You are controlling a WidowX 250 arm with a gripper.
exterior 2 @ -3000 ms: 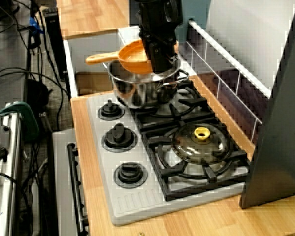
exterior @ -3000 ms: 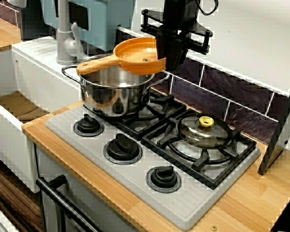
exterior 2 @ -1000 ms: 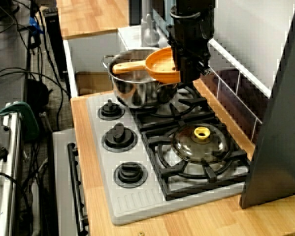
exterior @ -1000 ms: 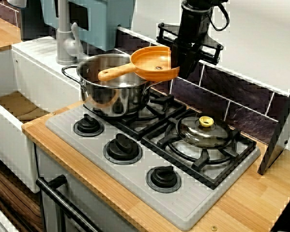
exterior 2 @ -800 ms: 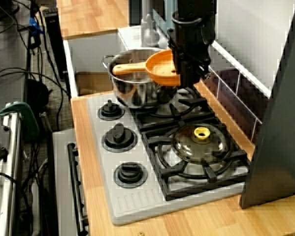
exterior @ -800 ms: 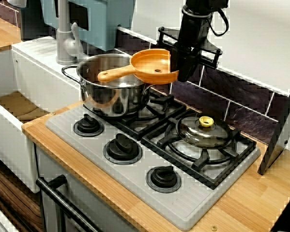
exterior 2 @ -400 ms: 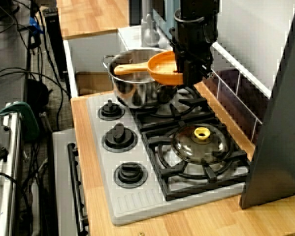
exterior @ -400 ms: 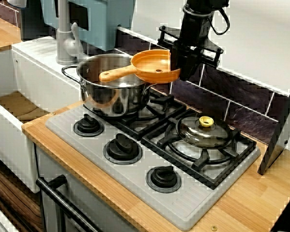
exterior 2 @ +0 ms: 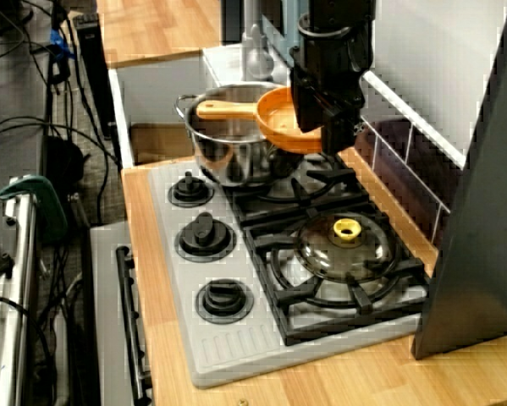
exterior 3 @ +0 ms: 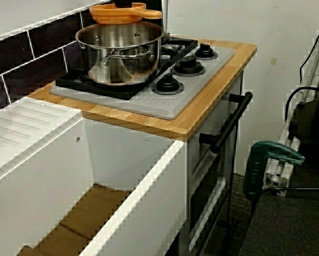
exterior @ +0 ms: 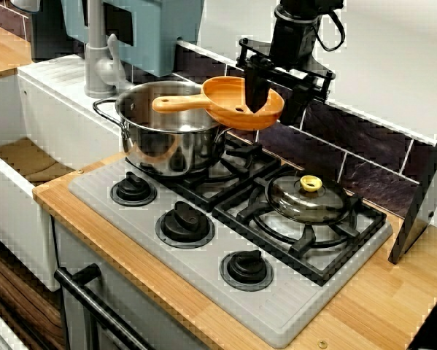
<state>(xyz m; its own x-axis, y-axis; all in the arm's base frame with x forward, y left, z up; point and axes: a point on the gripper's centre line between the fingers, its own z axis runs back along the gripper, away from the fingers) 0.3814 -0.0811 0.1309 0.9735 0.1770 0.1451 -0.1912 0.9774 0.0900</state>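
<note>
Beside the steel pot, the spread claw straddles the orange pan; a glass lid lies nearby.

A black gripper straddles the three o'clock rim of an orange pan, jaws spread, one finger inside the bowl and one outside. The pan's handle points to nine o'clock over a steel pot. At the pot's four o'clock, a glass lid lies on a burner.
</note>
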